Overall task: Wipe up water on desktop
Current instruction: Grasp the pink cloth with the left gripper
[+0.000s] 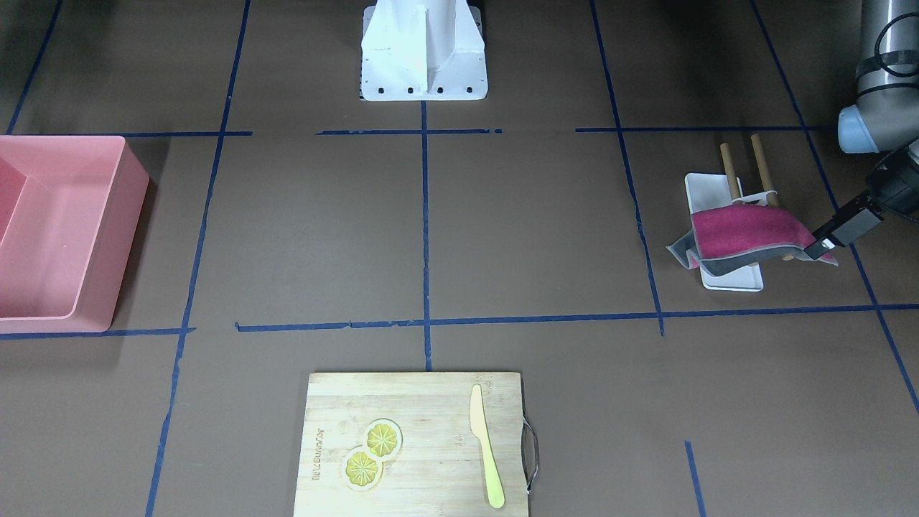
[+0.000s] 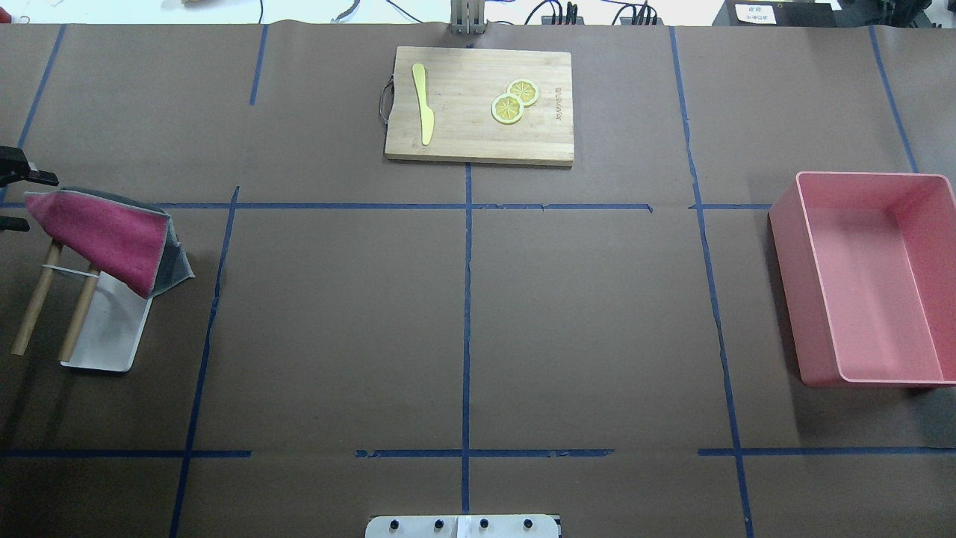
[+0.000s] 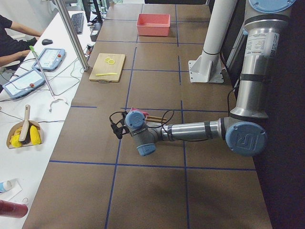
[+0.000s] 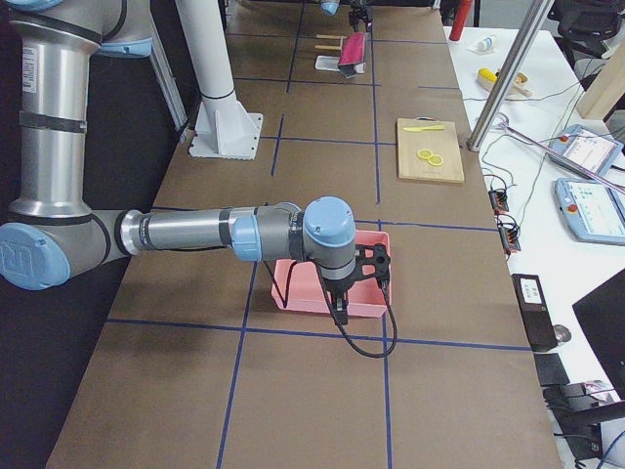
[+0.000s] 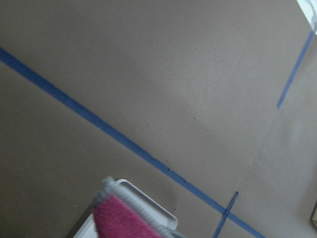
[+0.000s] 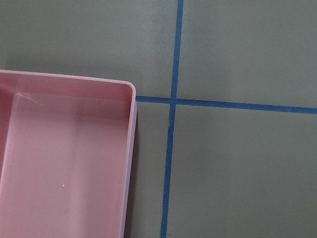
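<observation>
The big flat dark-brown worktop point(image 2: 582, 314) with thin blue tape lines carries all the things; the tape cuts it into boxes. On the robot's left side sits a small white tray point(image 2: 104, 340); two round wooden sticks point(image 2: 33, 310) lie level above it; a soft pink cloth point(image 2: 104, 235) with a grey edge hangs over them. The left end effector point(image 2: 16, 200) is right at the far corner of that cloth; its two black fingers point(image 2: 33, 178) stand apart, and in the overhead view the tip of the cloth lies between them; I cannot tell if they touch it. At the far edge, in the middle, lies a light bamboo cutting board point(image 2: 478, 146); a flat yellow knife point(image 2: 423, 104) lies on it; two yellow lemon slices point(image 2: 515, 101) lie beside the knife, touching each other. On the robot's right side stands a pink plastic box point(image 2: 784, 284) with an open top. The right end effector point(image 4: 339, 305) hangs just by that box and points down; it shows only in the side view, and its fingers are apart. The robot's white metal base point(image 1: 423, 50) stands at the middle of its own edge of the worktop.
</observation>
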Controlling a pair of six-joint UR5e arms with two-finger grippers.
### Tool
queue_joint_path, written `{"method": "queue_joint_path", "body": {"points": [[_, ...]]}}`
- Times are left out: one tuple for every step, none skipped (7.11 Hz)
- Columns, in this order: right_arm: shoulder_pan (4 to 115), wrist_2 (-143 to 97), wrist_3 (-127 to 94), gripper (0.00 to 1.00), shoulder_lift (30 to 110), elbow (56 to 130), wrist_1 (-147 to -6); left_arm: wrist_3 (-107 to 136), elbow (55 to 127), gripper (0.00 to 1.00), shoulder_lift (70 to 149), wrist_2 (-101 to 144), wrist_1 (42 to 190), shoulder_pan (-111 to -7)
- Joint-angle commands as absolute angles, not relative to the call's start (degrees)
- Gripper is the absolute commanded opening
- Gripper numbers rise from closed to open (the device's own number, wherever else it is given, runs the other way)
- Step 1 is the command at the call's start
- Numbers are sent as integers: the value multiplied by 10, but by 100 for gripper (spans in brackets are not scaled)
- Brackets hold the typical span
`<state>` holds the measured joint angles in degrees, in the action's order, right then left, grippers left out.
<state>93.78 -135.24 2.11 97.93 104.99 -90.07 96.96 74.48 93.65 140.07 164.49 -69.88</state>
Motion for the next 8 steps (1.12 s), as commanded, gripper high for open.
{"method": "queue_joint_path", "body": {"points": [[938, -1353, 21, 100, 985, 1058, -904, 972, 744, 92, 934, 1400, 1646, -698], [938, -1353, 21, 100, 985, 1057, -904, 973, 743, 74, 934, 1399, 1642, -698], [938, -1352, 21, 100, 985, 1057, -904, 973, 742, 44, 935, 1399, 1641, -698], [938, -1353, 21, 100, 985, 1057, -904, 979, 740, 18, 935, 1399, 1640, -698], [938, -1353, 21, 100, 985, 1057, -904, 996, 739, 14, 940, 1408, 1639, -698], [938, -1353, 21, 100, 985, 1057, -904, 999, 739, 9, 942, 1445, 1640, -697], [938, -1352, 21, 100, 985, 1056, -904, 999, 741, 6, 943, 1461, 1640, -697], [938, -1354, 21, 100, 985, 1056, -904, 1001, 742, 2, 946, 1470, 1637, -697]]}}
